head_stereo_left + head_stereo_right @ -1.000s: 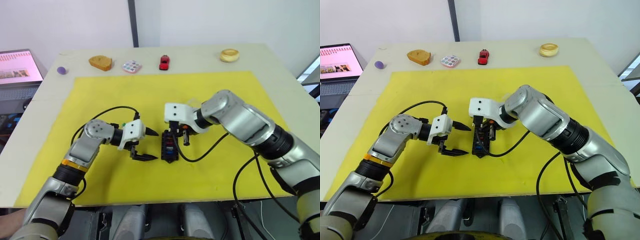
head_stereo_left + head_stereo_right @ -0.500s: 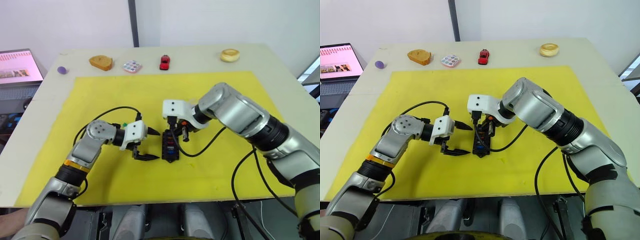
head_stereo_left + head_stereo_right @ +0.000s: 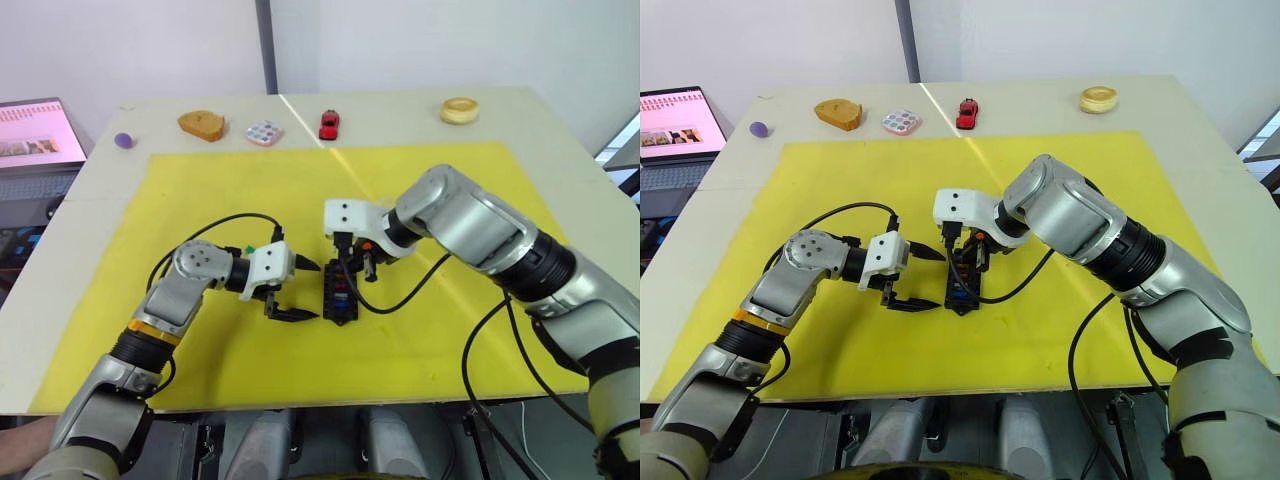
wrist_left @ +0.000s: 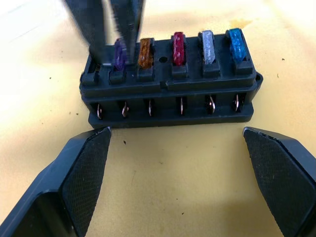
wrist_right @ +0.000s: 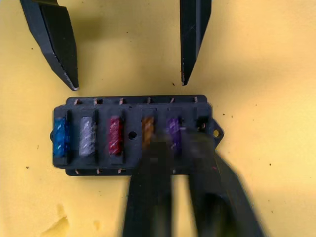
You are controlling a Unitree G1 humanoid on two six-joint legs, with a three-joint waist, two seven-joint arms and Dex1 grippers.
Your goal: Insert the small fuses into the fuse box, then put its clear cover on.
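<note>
The right claw (image 5: 180, 148), nearly pressed together, straddles the purple fuse in the fuse box (image 4: 170, 84) mid-desk beside four other fuses (image 4: 178, 48), left claw (image 4: 175, 170) spread; next, the cover

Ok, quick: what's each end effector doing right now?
Left end effector: open, empty, beside the fuse box.
Right end effector: astride the box's purple fuse; nearly shut.
</note>
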